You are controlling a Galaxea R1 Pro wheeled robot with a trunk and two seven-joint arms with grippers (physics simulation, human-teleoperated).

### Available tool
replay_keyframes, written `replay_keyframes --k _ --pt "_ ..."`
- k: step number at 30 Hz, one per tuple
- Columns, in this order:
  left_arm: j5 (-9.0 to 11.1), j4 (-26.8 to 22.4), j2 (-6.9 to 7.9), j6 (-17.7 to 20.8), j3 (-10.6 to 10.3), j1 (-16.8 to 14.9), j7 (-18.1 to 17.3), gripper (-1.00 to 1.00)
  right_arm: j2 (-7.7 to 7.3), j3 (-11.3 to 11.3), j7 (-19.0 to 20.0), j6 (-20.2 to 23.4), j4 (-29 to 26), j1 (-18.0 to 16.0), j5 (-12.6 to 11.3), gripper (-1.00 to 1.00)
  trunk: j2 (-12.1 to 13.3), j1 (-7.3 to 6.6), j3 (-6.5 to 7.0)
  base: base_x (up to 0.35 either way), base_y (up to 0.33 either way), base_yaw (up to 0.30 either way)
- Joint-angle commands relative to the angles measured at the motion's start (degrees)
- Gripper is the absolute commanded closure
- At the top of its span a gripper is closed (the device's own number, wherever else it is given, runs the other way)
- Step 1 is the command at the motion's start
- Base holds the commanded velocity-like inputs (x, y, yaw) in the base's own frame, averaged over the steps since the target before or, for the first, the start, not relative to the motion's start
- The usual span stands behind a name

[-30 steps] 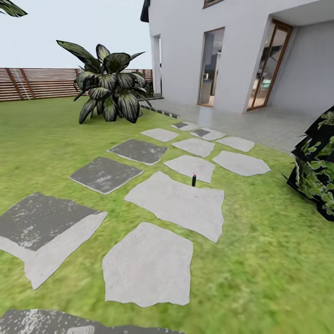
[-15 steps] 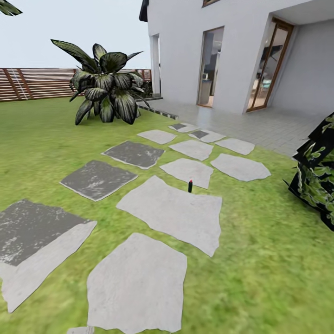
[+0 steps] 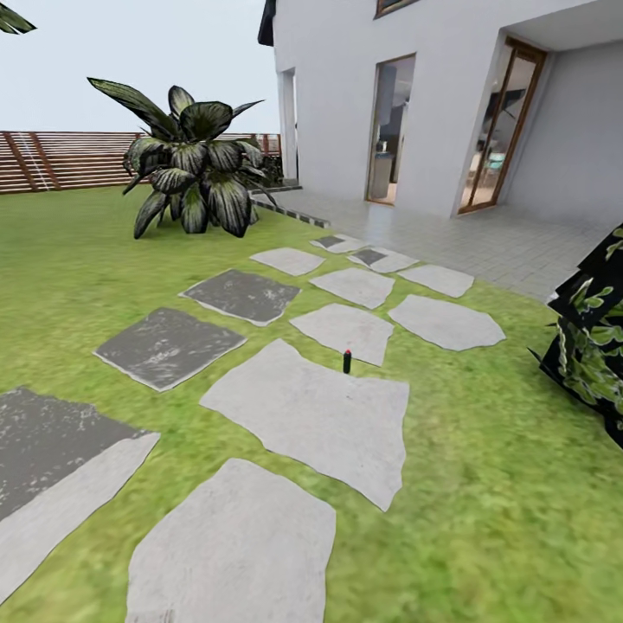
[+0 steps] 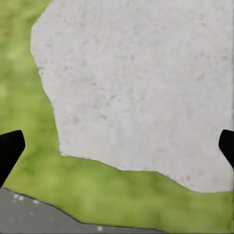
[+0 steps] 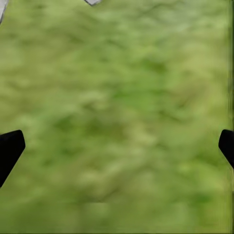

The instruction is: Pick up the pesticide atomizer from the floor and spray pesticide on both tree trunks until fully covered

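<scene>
Your atomizer [image 3: 347, 362] stands upright at the far edge of a pale slab [image 3: 311, 415], just beside the lawn [image 3: 484, 450]. Your left gripper [image 4: 117, 146] hangs spread wide over a slab edge; your right gripper [image 5: 117, 146], equally wide, over grass.

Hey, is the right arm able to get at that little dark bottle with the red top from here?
Probably not yet. The bottle stands well ahead among the paving slabs, while the right end effector hangs open over bare grass. Nothing blocks the way; it looks too far.
</scene>
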Motion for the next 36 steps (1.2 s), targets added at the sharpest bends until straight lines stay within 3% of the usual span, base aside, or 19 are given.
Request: replay_keyframes --k 1,36 --pt "0.12 0.04 -0.01 -0.18 0.11 -0.03 0.01 -1.00 -0.01 0.02 -0.02 -0.17 0.05 -0.03 0.02 -1.00 -0.01 0.02 -0.05 0.282 -0.161 0.000" --pt "0.12 0.04 -0.01 -0.21 0.11 -0.03 0.01 -1.00 -0.01 0.01 0.00 -0.13 0.05 -0.03 -0.05 -1.00 -0.01 0.02 -0.05 0.281 -0.165 0.000"
